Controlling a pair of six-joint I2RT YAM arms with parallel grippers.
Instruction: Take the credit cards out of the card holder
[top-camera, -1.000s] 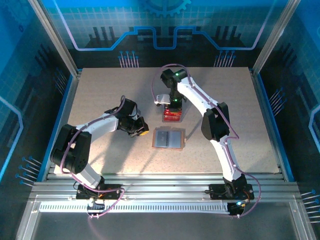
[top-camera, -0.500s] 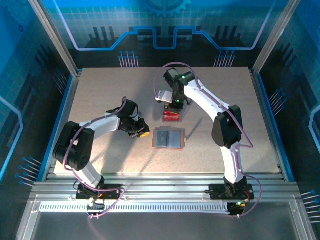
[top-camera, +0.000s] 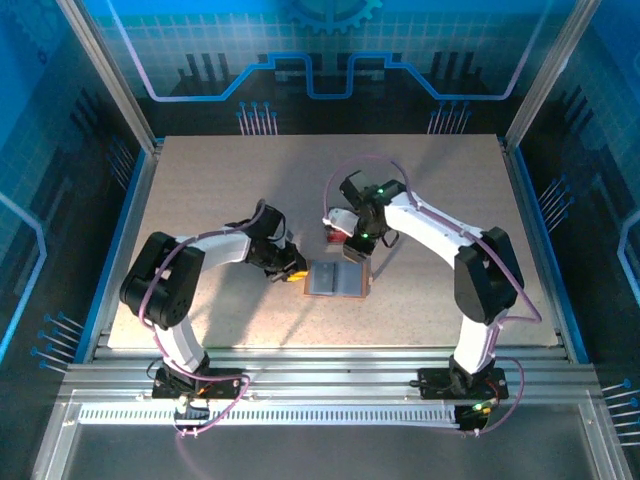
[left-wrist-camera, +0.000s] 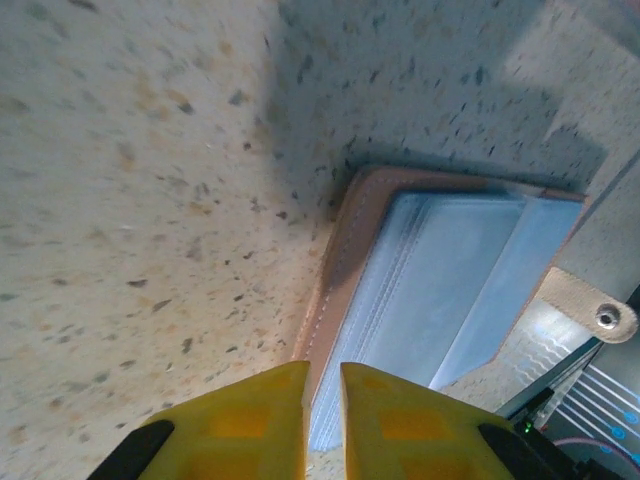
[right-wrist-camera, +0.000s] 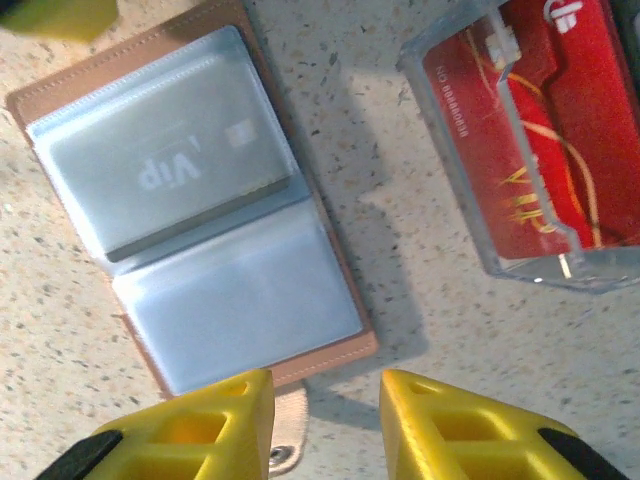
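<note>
The tan card holder lies spread open on the table, its grey pockets up. A grey card marked "Vip" sits in one pocket. Red credit cards lie in a clear tray beside it. My left gripper has its jaws almost together at the holder's brown left rim, gripping nothing I can see. My right gripper hovers open just past the holder's opposite edge, by the closing tab, with nothing between its fingers. From above, the left gripper and right gripper flank the holder.
The clear tray stands just behind the holder, partly under the right arm. A raised metal frame runs along the table's near edge. Blue walls close in the sides and back.
The right gripper has left the tray, moved nearer to the holder's tab edge and opened wider. The left gripper has slid right to the holder's left rim.
</note>
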